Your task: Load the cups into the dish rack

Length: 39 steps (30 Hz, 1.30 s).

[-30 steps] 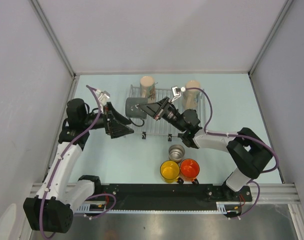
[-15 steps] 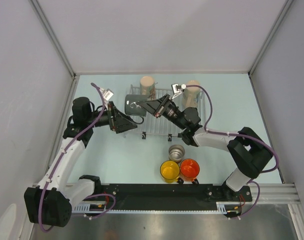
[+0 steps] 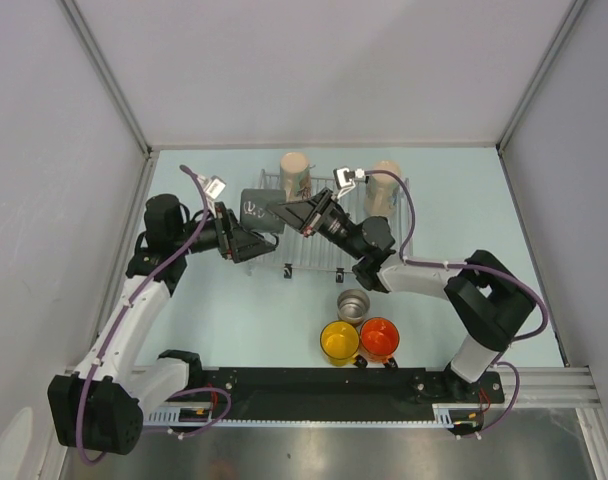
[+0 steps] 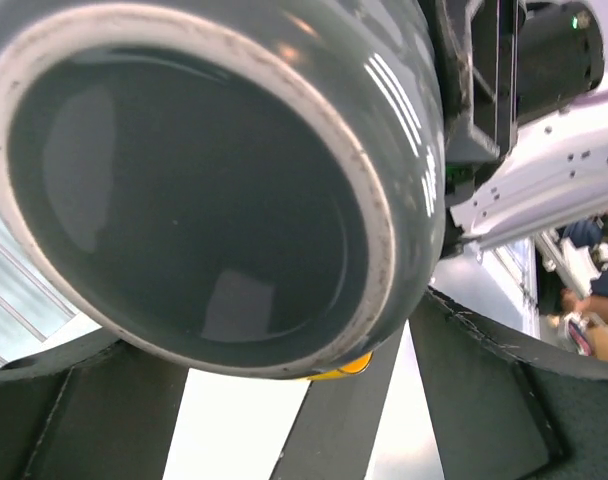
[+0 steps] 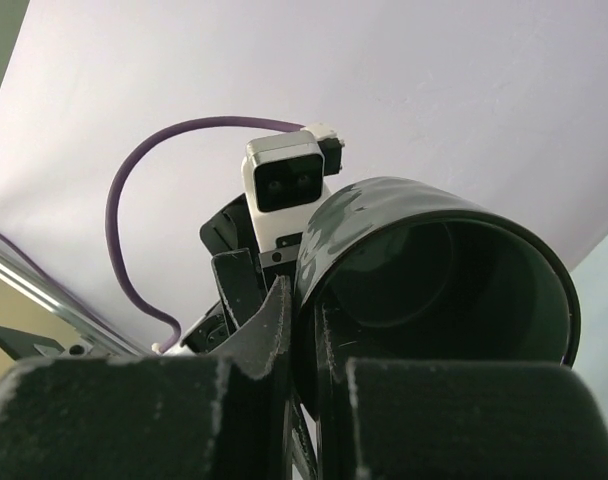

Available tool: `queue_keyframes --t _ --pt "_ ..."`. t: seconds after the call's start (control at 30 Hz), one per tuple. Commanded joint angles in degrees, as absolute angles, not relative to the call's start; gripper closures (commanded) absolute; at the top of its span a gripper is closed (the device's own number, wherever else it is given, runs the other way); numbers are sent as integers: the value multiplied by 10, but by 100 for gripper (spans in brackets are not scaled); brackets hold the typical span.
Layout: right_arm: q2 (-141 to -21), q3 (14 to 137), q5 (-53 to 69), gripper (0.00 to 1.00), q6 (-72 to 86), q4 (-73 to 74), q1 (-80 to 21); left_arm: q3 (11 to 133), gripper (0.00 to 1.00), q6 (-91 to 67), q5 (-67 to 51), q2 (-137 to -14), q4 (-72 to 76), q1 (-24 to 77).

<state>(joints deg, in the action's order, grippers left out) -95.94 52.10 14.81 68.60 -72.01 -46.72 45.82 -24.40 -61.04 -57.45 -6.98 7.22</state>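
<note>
The right gripper (image 3: 290, 213) pinches the wall of the dark green-black cup (image 3: 256, 209), one finger inside the rim and one outside, as the right wrist view shows. It holds the cup on its side in the air over the left end of the dish rack (image 3: 324, 255). The cup's mouth faces the right arm and its base faces the left gripper (image 3: 246, 243). That gripper's fingers (image 4: 79, 405) are spread wide below and to either side of the base; contact cannot be made out. On the rack's far side stand the patterned cream cup (image 3: 295, 176) and the plain cream cup (image 3: 384, 187). The steel cup (image 3: 354, 304), yellow cup (image 3: 339, 342) and orange cup (image 3: 379, 339) sit close together on the table (image 3: 204, 310), nearer the arm bases.
</note>
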Motion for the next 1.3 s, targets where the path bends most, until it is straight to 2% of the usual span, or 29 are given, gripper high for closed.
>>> queue_keyframes --t 0.0,0.23,0.4,0.57,0.67,0.83,0.97,1.03,1.27 --pt "-984 535 142 100 691 -917 -489 481 14 -290 -624 -555 -12 77" --pt "-1034 549 150 100 704 -918 -507 496 30 -333 -630 -562 -3 77" --pt "-1070 533 150 100 707 -918 -519 516 37 -378 -634 -544 26 77" --pt "-1132 552 150 100 702 -920 -540 516 40 -419 -621 -538 50 78" --pt "-1172 590 158 100 707 -921 -556 512 48 -445 -618 -532 68 78" --pt "-1217 642 167 100 723 -921 -570 515 65 -464 -622 -513 76 78" --pt "-1224 636 168 100 727 -920 -572 519 92 -454 -618 -510 71 77" --pt "-1220 629 168 100 726 -920 -572 521 99 -440 -616 -512 61 77" --pt "-1193 595 178 100 721 -920 -575 526 100 -396 -578 -513 29 73"
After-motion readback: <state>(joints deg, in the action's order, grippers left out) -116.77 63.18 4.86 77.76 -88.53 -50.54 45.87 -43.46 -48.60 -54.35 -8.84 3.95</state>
